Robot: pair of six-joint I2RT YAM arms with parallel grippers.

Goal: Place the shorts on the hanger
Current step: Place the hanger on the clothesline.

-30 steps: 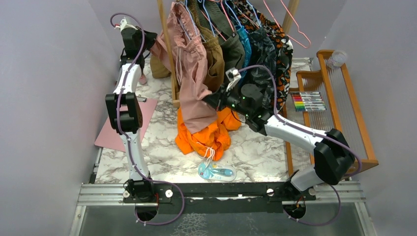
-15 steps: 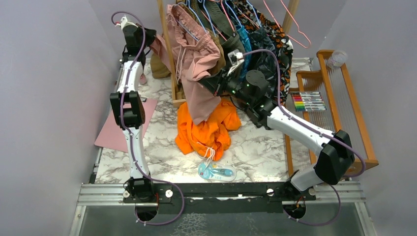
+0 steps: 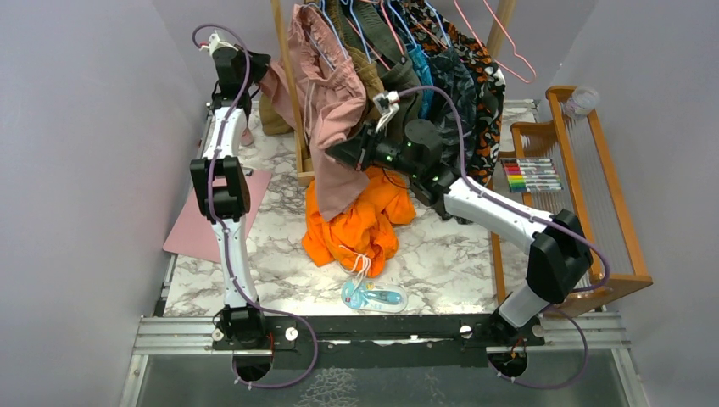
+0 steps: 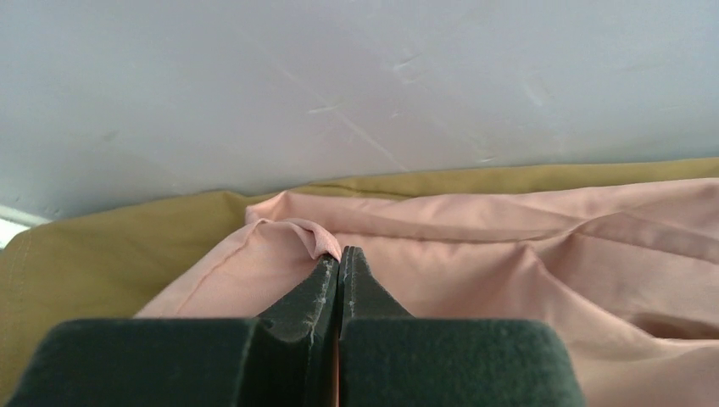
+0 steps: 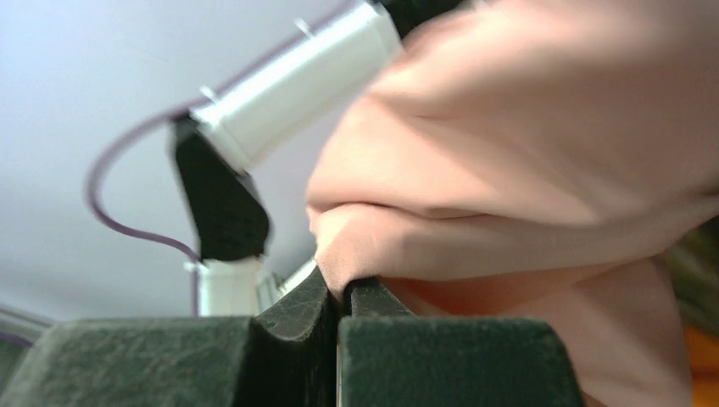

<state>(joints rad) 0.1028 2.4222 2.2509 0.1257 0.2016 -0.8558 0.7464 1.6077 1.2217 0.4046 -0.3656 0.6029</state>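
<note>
Already the shorts (image 3: 326, 93) are up off the bench (image 3: 441, 263) and hang at the clothes rail, with the gathered waistband high among the other garments and one pink leg trailing down in front of the orange shorts (image 3: 356, 225) heaped below.

Our left tool (image 4: 340, 254) is clenched on a small fold at the pink edge, its jaws pressed together with the cloth pinched at their tips. An olive garment (image 4: 102, 246) lies just behind that fold. Our right tool (image 5: 339, 292) is likewise clamped on a roll of the same pink fabric, higher up and on the other side. Between them, the two arms hold the shorts spread beside the wooden post (image 3: 292, 85) of the rack.

We see the thin light blue wire of the hanger (image 3: 333, 38) running up by the waistband. We cannot tell whether the fabric has actually passed over its bar, because the folds and neighbouring clothes hide that spot.

We judge the lifting and carrying done and the task well advanced, but not finished. Both tools still grip the cloth, and we cannot confirm whether the hanger holds the shorts yet. In our view, what remains is to settle the fabric across the hanger and let go with each tool in turn.
</note>
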